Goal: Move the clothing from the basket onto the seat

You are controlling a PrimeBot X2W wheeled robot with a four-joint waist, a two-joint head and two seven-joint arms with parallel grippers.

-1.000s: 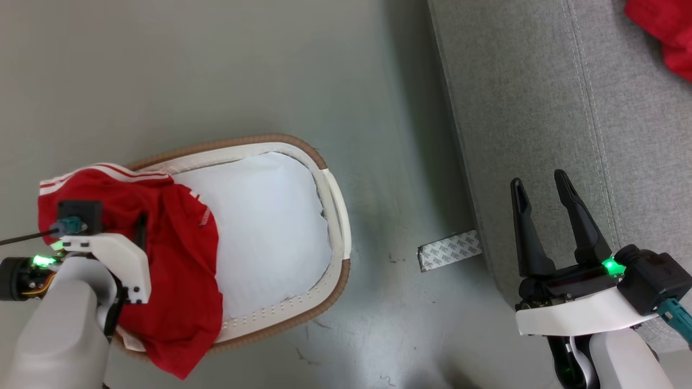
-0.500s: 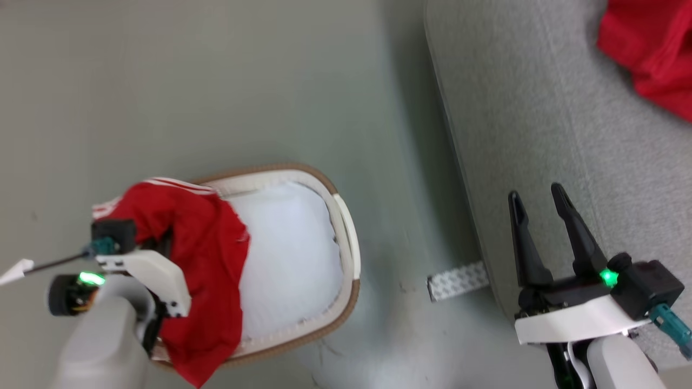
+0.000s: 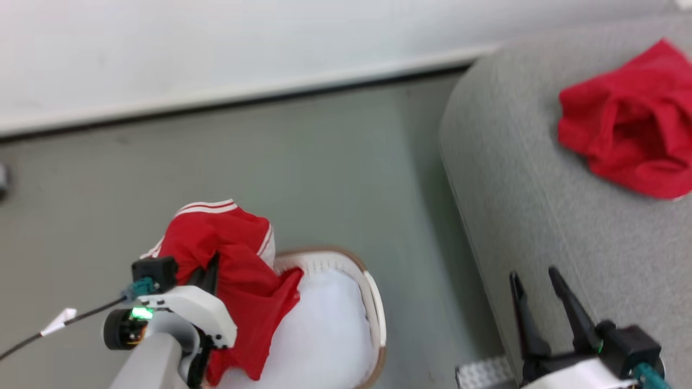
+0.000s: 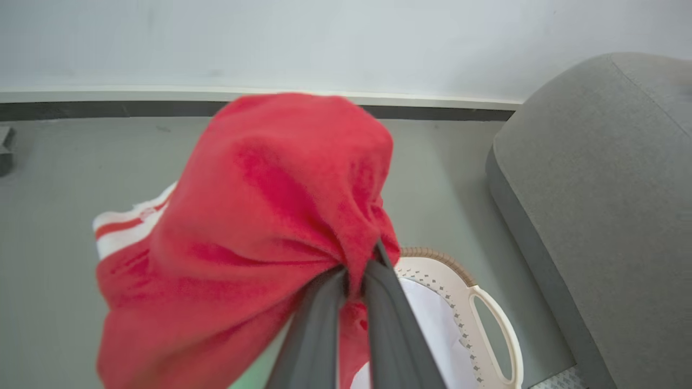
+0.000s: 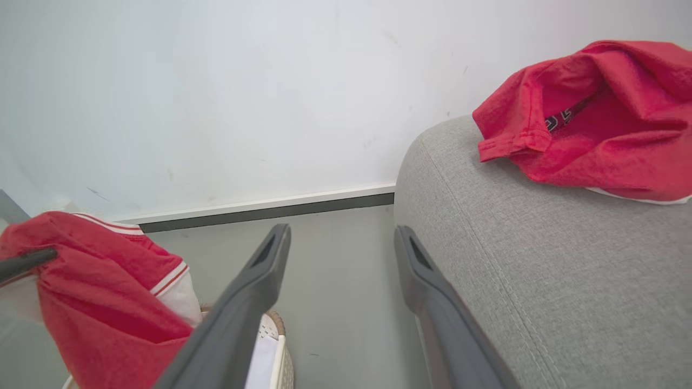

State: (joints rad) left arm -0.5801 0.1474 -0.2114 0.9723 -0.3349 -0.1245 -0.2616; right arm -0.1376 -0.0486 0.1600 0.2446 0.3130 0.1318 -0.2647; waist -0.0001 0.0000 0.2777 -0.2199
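The left claw (image 4: pixel 359 265) is clamping a red garment (image 4: pixel 270 205) between its fingers, and the cloth is hanging over the basket (image 4: pixel 489 308). The right claw (image 3: pixel 532 273) is standing apart and empty beside the seat (image 3: pixel 540 216), where another red garment (image 3: pixel 621 140) is lying.
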